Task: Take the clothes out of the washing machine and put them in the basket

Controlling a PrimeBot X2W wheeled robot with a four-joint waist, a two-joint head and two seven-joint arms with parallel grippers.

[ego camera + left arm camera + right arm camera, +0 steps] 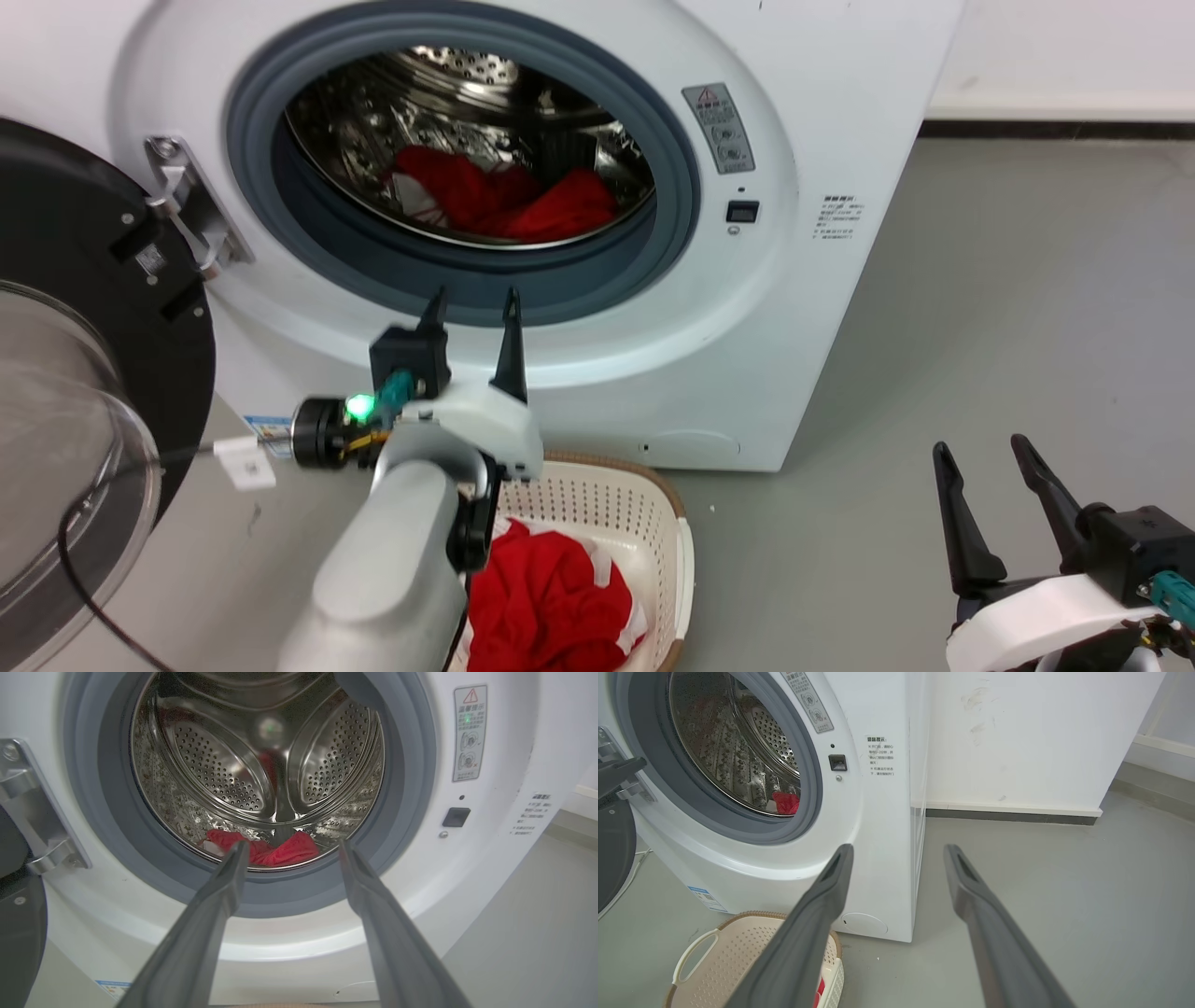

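Red clothes [504,201] low in the steel drum [448,103] of the washing machine [822,308], near its front lip. Second red heap [551,597], white-trimmed, in the basket [680,551] just below the machine's front. Left gripper [473,303] spread wide, empty, tips up before the lower edge of the grey seal [672,187]. Right gripper [980,450] equally wide and empty, well off to the right over the floor [1027,327]. Warning sticker [718,128] with red triangle right of the opening (print too small to read). Small text block [838,217] near the front's right edge, likewise illegible.
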